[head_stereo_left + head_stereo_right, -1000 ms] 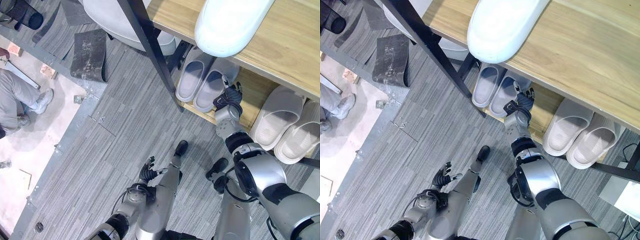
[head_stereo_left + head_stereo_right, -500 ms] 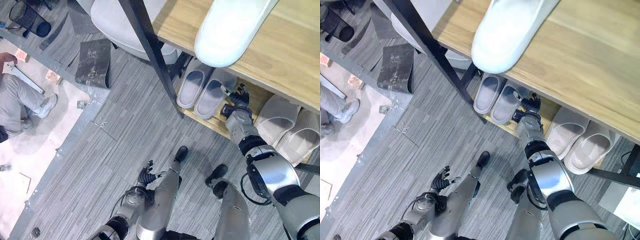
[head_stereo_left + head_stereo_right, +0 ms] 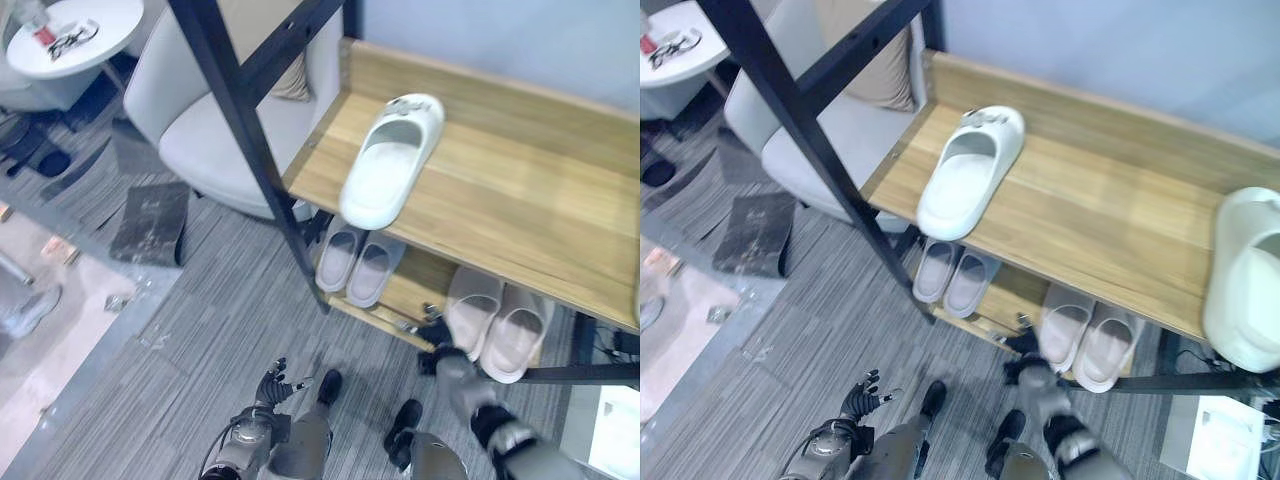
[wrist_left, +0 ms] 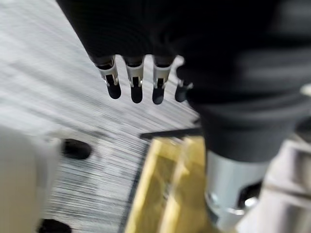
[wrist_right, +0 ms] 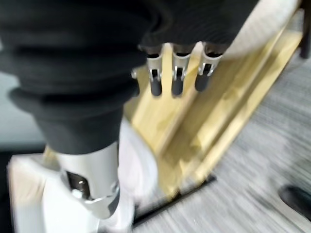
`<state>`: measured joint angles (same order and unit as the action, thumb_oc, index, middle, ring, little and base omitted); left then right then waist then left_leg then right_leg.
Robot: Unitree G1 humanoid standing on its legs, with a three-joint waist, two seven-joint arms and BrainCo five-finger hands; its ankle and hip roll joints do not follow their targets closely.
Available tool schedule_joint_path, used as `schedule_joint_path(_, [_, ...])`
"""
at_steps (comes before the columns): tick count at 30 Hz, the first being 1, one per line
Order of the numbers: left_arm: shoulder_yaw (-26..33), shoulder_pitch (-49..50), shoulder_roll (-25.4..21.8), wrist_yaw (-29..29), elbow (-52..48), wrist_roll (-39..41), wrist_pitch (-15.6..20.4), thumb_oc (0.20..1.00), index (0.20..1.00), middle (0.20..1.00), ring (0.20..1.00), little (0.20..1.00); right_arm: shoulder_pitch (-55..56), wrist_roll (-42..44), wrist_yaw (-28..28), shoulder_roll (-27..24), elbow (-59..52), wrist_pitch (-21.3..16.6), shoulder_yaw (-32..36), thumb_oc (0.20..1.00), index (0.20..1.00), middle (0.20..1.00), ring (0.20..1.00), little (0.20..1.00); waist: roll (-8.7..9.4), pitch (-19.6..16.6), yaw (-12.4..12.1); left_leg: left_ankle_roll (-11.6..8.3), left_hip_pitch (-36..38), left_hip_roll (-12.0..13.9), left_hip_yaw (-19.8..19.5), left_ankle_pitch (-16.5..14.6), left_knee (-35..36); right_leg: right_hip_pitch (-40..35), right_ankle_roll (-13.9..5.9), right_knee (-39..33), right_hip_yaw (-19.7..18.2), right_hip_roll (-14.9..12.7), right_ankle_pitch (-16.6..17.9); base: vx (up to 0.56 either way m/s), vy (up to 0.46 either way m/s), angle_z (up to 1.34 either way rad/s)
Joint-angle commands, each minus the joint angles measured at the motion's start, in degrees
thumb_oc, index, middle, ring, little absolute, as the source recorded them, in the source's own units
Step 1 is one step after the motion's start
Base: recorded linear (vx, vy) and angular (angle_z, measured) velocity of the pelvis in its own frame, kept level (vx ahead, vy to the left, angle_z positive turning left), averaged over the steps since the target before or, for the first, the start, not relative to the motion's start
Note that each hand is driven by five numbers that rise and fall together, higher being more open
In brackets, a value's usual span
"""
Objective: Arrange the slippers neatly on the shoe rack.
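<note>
Grey striped carpet lay under the wooden, black-framed shoe rack (image 3: 520, 215). One smooth white moulded slipper (image 3: 392, 158) rested on its top shelf, long axis slanting, toe toward the front edge; another sat at the far right end. Two grey pairs (image 3: 358, 265) (image 3: 497, 325) sat on the shelf below. Right hand (image 3: 435, 331) hovered near that shelf, fingers relaxed, empty; left hand (image 3: 272, 383) hung low, fingers spread.
</note>
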<state>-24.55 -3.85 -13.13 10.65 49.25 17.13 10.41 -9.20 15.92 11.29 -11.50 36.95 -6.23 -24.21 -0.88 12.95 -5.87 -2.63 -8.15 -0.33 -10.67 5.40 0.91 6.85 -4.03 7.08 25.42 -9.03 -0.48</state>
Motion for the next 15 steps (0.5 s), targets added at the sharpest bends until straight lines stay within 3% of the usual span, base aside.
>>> schedule_joint_path(1, [0.1,-0.2,-2.3,-1.3,-2.8,-6.0,0.9,1.0,1.0,1.0,1.0,1.0,-0.4,0.4,-6.8,-3.0,-3.9,-3.5,0.2,1.0,1.0,1.0,1.0,1.0,1.28,-0.3,0.0,-1.01,1.0,-1.1,3.9,-1.9,0.5,-4.6,-4.46,-5.9,-0.7,-1.0,1.2,0.09,-0.042,-0.45])
schedule_joint_path(6, [-0.4,0.2,-2.9,-2.0,-6.8,-8.8,1.1,1.0,1.0,1.0,1.0,1.0,7.9,-1.9,-10.1,-5.2,-10.4,-3.6,0.2,1.0,1.0,1.0,1.0,1.0,0.83,-3.2,2.0,-1.57,3.8,-0.4,5.6,-1.1,3.7,-7.0,-4.79,-9.4,-1.2,0.0,2.2,0.04,-0.016,-0.19])
schedule_joint_path(8, [-1.5,0.4,-3.3,-3.0,-11.4,-9.2,1.2,1.0,1.0,1.0,1.0,1.0,11.1,-6.7,-10.3,-7.6,-11.8,-3.1,1.0,1.0,1.0,1.0,1.0,1.0,0.68,-4.2,3.5,-1.5,5.0,-0.4,6.6,-1.5,4.1,-7.7,-4.82,-10.2,-2.2,0.3,2.3,0.05,-0.011,-0.17])
schedule_joint_path(10, [-1.6,0.5,-3.3,-3.0,-11.5,-9.2,1.2,1.0,1.0,1.0,1.0,1.0,11.2,-6.8,-10.3,-7.6,-11.8,-3.1,1.0,1.0,1.0,1.0,1.0,1.0,0.66,-4.2,3.4,-1.5,5.1,-0.3,6.7,-1.5,4.1,-7.8,-4.82,-10.2,-2.2,0.3,2.4,0.04,-0.008,-0.14])
schedule_joint_path(12, [-7.5,-2.8,-3.9,-5.3,-15.8,-14.7,0.6,1.0,1.0,1.0,1.0,1.0,13.7,-13.1,-9.3,-10.1,-9.6,-2.0,2.8,1.0,1.0,1.0,1.0,1.0,0.48,-4.7,5.6,-1.34,6.3,-0.2,7.7,-2.3,4.1,-8.5,-4.95,-10.5,-3.5,0.6,2.2,0.05,-0.025,-0.12])
schedule_joint_path(14, [-13.4,-7.5,-3.9,-7.9,-20.5,-19.1,0.2,1.0,1.0,1.0,1.0,1.0,15.7,-13.4,-8.7,-11.5,-6.2,-1.6,6.2,1.0,1.0,1.0,1.0,1.0,0.09,-5.0,7.5,-1.19,7.2,-0.1,8.3,-2.9,4.1,-8.9,-5.0,-10.5,-4.6,0.7,2.0,0.05,-0.028,-0.3])
schedule_joint_path(15, [-13.5,-7.5,-3.9,-7.9,-20.5,-19.1,0.1,1.0,1.0,1.0,1.0,1.0,15.7,-13.4,-8.7,-11.5,-6.2,-1.6,6.2,1.0,1.0,1.0,1.0,1.0,0.07,-4.9,7.5,-1.19,7.2,-0.1,8.3,-2.9,4.1,-8.9,-5.0,-10.5,-4.6,0.7,2.0,0.04,-0.025,-0.28])
